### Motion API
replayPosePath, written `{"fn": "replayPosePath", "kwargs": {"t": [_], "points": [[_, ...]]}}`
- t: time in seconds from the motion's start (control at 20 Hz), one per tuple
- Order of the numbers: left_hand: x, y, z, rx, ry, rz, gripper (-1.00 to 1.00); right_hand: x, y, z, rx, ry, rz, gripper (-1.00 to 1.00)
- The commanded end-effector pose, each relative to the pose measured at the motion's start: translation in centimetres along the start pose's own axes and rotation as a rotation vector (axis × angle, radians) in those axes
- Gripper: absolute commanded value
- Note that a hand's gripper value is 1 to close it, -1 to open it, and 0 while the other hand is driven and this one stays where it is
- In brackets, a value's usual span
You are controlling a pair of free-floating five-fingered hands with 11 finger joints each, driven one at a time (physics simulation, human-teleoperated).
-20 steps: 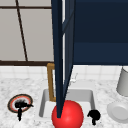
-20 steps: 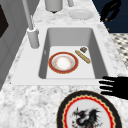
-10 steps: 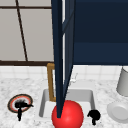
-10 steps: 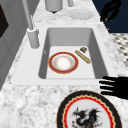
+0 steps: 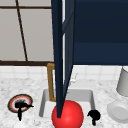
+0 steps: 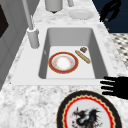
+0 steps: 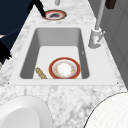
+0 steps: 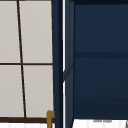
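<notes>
My left hand [image 5: 21, 107] hovers with straight fingers at the front edge of a black-rimmed dragon plate [image 5: 20, 102] on the counter left of the sink. The left side view shows this hand [image 6: 115, 86] just beside the plate [image 6: 87, 113], holding nothing. My right hand [image 5: 94, 116] hangs in the air by the sink's front right corner, fingers relaxed and empty; it also appears [image 6: 110, 11] near a white plate [image 6: 81, 13]. A red-rimmed plate [image 6: 63, 62] lies on the sink [image 6: 70, 32] floor beside a tan stick [image 6: 82, 56].
An open dark blue cabinet door [image 5: 60, 57] hangs over the sink's middle. The faucet [image 6: 32, 37] stands on the wall side. A white plate [image 5: 118, 112] and a grey canister [image 5: 123, 82] sit on the right counter. A small brown object [image 6: 83, 49] lies in the sink.
</notes>
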Motion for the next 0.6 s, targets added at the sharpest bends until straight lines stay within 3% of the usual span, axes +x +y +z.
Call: {"fn": "replayPosePath", "kwargs": {"t": [0.0, 0.55], "points": [[0.0, 0.0, 0.0, 0.000, 0.000, 0.000, 0.00, 0.0, -0.1, -0.2, 0.000, -0.001, 0.000, -1.00], [-0.1, 0.0, 0.0, 0.014, 0.011, -0.033, 0.00, -0.8, -3.6, -5.2, -0.021, 0.004, 0.036, -1.00]]}}
